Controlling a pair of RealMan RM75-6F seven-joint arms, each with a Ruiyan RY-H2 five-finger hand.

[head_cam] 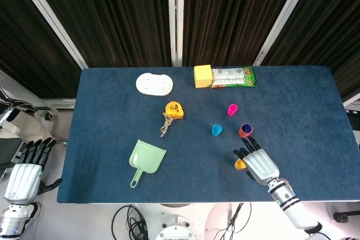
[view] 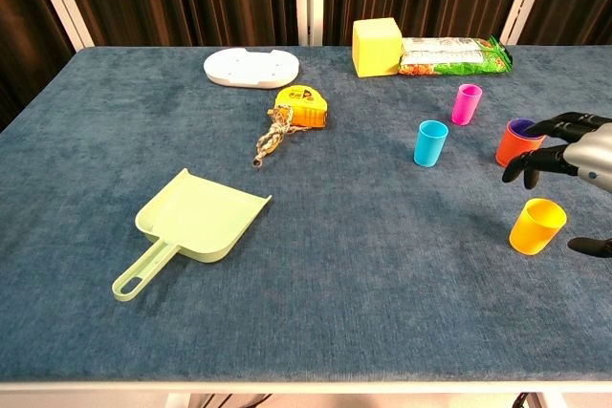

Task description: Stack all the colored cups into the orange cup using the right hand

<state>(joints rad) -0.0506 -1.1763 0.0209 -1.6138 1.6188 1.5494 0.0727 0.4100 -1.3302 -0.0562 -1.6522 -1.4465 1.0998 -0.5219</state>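
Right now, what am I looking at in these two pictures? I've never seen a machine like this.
It is a two-armed robot at a table, steered by a person. The head view looks down from above; the chest view looks across the table from lower down.

The right robot hand hovers, fingers spread, over a yellow cup, holding nothing. The left robot hand hangs off the table's edge, also holding nothing.

On the blue table stand an orange cup with a purple cup inside, a blue cup and a pink cup. Also there: a green dustpan, a tape measure, a white dish, a yellow block and a snack packet.
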